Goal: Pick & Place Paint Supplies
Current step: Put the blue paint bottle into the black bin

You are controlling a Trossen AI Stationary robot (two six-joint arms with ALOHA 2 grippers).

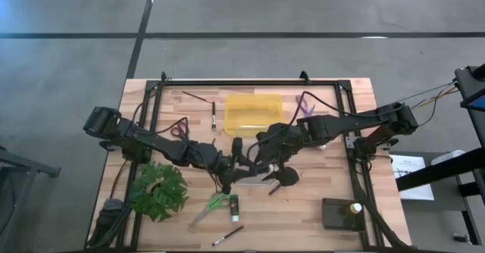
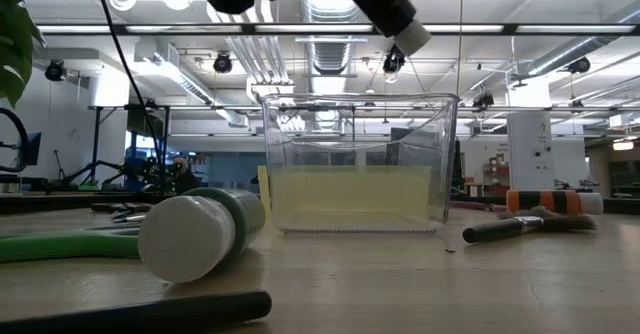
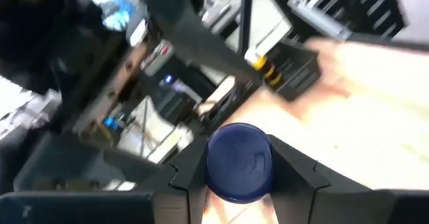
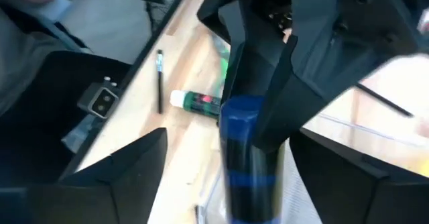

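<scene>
The left pincer gripped a blue bottle mid-desk, seemingly lifted for placing; the right pincer gaped wide beside it.

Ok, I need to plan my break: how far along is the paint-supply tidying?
Nothing looks done: the yellow bin seems empty. In hand: the left gripper is shut on a blue bottle above mid-table, with the right gripper open on either side of it. Left on the table: the green bottle, green scissors, red scissors, purple scissors and several brushes.
</scene>
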